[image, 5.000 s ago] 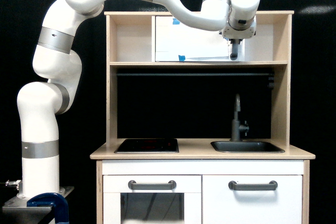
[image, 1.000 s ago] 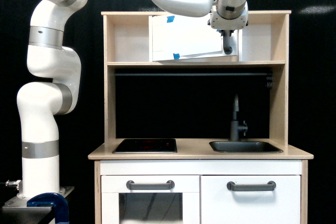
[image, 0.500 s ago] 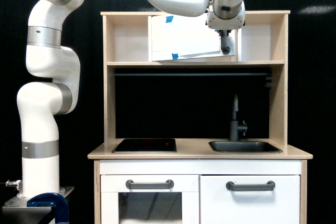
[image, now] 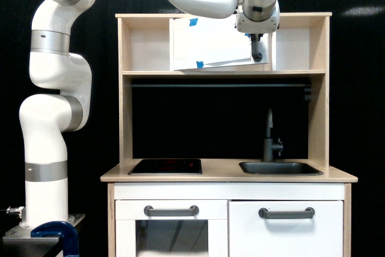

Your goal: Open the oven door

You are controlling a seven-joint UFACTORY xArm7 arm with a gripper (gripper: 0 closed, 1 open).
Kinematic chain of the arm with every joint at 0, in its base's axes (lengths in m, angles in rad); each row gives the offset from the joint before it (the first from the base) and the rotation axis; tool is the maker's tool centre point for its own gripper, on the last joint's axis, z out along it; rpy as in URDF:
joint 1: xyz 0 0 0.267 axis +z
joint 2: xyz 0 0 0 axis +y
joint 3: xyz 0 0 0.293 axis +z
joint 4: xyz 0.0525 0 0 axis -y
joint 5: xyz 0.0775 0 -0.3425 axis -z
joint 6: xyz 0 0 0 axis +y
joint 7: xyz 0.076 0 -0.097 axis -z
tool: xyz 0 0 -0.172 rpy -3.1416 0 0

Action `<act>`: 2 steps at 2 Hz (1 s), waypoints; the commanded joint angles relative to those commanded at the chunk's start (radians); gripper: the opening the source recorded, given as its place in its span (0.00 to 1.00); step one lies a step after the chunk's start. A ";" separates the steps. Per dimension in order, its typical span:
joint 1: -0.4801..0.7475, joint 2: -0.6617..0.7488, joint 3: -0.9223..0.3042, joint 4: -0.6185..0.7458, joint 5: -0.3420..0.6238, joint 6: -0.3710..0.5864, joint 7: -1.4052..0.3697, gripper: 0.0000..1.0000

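I see the gripper (image: 257, 48) at the grey handle (image: 257, 54) of the oven door (image: 212, 45), above the sink (image: 280, 168), but cannot tell if jaws are closed on it.

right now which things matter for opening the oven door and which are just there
In the job:
oven door, upper shelf, swung partly out
its vertical grey handle
gripper, at that handle

Just there:
faucet
sink
stovetop
lower windowed door
lower plain door

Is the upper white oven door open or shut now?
Partly open: the oven door looks skewed, its handle edge swung outward by the pincer.
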 joint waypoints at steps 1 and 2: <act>-0.006 0.012 -0.009 0.024 -0.003 0.017 0.009 1.00; -0.010 0.008 -0.015 0.020 -0.004 0.027 0.006 1.00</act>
